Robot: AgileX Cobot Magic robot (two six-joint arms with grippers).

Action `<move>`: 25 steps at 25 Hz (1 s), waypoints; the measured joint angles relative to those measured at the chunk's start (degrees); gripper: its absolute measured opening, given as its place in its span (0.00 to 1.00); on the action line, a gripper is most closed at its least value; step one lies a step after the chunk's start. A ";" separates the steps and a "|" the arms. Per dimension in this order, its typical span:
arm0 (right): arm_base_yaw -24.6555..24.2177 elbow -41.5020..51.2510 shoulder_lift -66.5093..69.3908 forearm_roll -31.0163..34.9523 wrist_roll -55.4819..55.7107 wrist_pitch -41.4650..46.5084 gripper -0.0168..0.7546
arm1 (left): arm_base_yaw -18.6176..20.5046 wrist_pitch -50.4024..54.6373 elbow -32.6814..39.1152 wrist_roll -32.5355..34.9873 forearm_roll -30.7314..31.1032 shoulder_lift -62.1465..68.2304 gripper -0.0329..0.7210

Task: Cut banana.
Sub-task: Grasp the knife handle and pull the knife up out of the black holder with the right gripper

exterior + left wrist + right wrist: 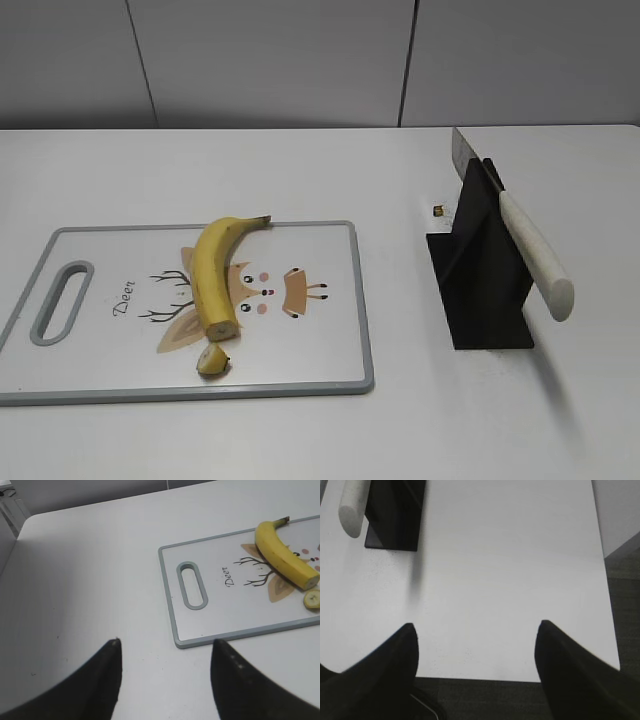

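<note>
The banana (212, 272) lies on the cutting board (320, 340), dark stem tip at the far end, flat cut face near. A small cut-off yellow stub (212, 360) lies just below the cut face. Both also show in the left wrist view: banana (282, 555), stub (312, 599). A knife (520, 235) with a white handle rests in a black stand (480, 275); its handle end (352, 507) shows in the right wrist view. My left gripper (165, 642) is open and empty over bare table left of the board. My right gripper (476, 626) is open and empty high above the table. Neither gripper shows in the exterior view.
The board (235, 615) has a slot handle (62, 302) at its left end and a deer print. A tiny dark object (439, 210) sits behind the knife stand. The table's front edge (480, 680) and dark floor show in my right wrist view.
</note>
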 joint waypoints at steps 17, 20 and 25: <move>4.65 -7.43 18.82 5.83 5.14 0.06 0.73 | 0.00 0.00 0.00 0.00 0.00 0.00 0.77; 9.15 -7.56 21.35 6.00 5.72 -0.62 0.73 | 0.00 0.00 0.00 0.00 0.00 0.00 0.77; 17.10 -9.30 26.41 6.00 7.43 -2.22 0.73 | 0.00 0.00 0.00 0.00 0.00 0.00 0.77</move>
